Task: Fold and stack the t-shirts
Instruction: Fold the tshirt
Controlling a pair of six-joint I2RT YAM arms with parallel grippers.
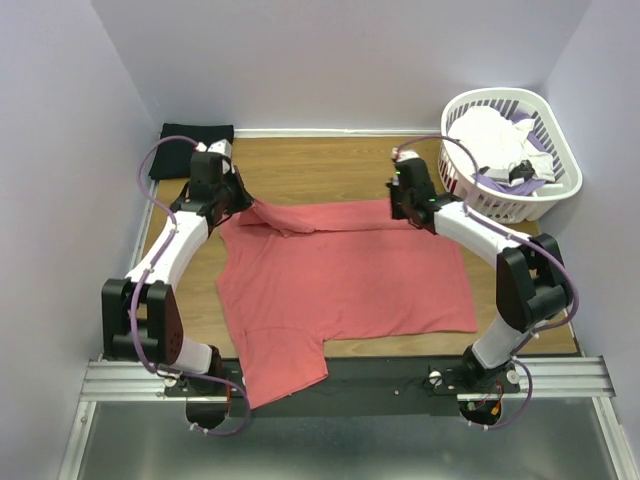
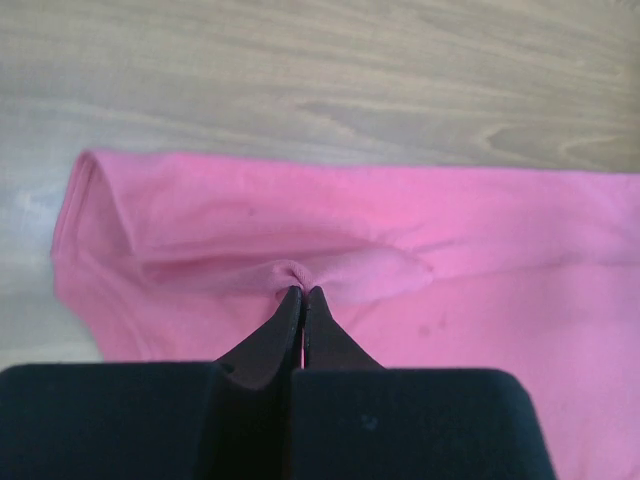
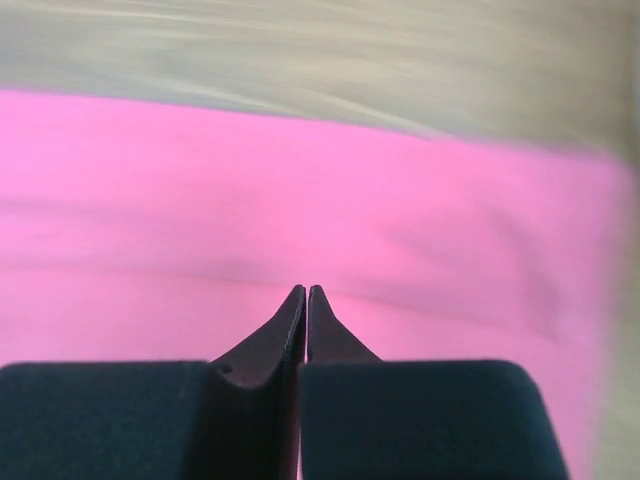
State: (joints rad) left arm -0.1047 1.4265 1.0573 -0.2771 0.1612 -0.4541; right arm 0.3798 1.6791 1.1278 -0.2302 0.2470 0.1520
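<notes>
The wooden table [image 1: 330,160] sat between pale walls. The coral-red t-shirt [image 1: 340,280] lay spread at frame centre, the folded black t-shirt [image 1: 190,140] upper left. The left gripper [image 2: 302,292] pinched a pucker of its top fold. The right gripper [image 3: 305,290] had its jaws nearly together, hold unclear. Best to draw both corners evenly toward the free lower edge, clear of the basket [image 1: 560,190].

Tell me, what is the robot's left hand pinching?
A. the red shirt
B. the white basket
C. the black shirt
A: in the left wrist view, the left gripper has its tips closed on a little bunch of the coral-red shirt, while the black shirt lies folded apart at the far left.
</notes>
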